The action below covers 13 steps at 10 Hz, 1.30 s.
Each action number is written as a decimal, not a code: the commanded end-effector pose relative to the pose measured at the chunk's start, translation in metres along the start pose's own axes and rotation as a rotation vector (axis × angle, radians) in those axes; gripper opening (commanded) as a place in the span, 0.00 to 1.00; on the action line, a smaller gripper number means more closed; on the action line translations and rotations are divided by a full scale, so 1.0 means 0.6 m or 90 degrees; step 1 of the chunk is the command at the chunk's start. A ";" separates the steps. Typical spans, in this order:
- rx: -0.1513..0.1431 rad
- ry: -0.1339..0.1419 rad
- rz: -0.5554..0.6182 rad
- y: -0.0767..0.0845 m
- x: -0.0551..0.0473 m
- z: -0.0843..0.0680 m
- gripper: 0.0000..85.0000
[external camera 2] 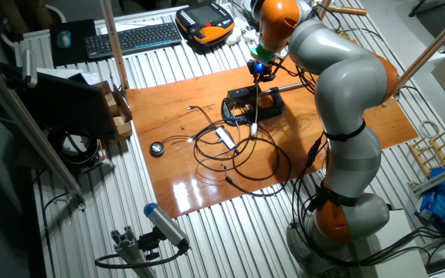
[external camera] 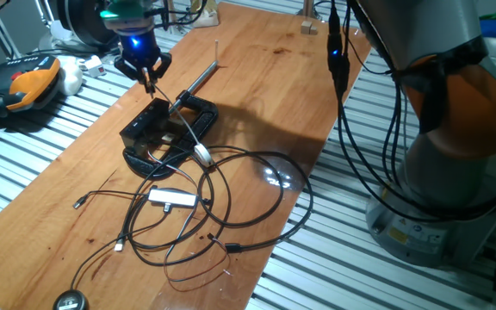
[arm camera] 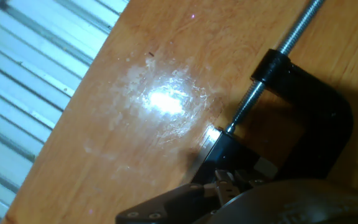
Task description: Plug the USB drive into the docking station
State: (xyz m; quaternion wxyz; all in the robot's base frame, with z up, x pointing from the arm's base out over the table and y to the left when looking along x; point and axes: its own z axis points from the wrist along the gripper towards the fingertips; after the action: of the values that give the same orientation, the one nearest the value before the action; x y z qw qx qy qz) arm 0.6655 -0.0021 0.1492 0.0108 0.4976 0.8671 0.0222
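Note:
The docking station (external camera: pixel 149 129) is a black box on a rounded base on the wooden table, with thin wires at its front; it also shows in the other fixed view (external camera 2: pixel 240 103). My gripper (external camera: pixel 150 83) hangs just above its far edge, fingers pinched together on a small dark piece with a silver end, the USB drive (arm camera: pixel 215 144). In the other fixed view the gripper (external camera 2: pixel 258 74) is over the station's back. The hand view does not show the station clearly.
A black C-shaped clamp (external camera: pixel 195 116) with a long metal rod (external camera: pixel 198 79) lies against the station's right side and shows on the right of the hand view (arm camera: pixel 312 102). A silver adapter (external camera: pixel 167 197) and looping black cables (external camera: pixel 257 194) lie in front. A round black puck (external camera: pixel 70 300) sits near the table's front corner.

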 end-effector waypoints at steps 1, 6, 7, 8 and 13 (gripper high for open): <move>-0.001 -0.006 0.051 0.000 0.001 -0.002 0.00; -0.002 -0.005 0.143 0.000 0.004 -0.005 0.00; -0.002 -0.002 0.164 0.000 0.004 -0.005 0.00; 0.000 -0.001 0.177 0.001 0.005 -0.004 0.00; 0.010 0.007 0.238 0.002 0.009 -0.002 0.00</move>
State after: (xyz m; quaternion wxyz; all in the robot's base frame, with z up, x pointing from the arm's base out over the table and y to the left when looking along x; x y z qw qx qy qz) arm 0.6637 0.0033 0.1507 -0.0023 0.6509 0.7589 0.0194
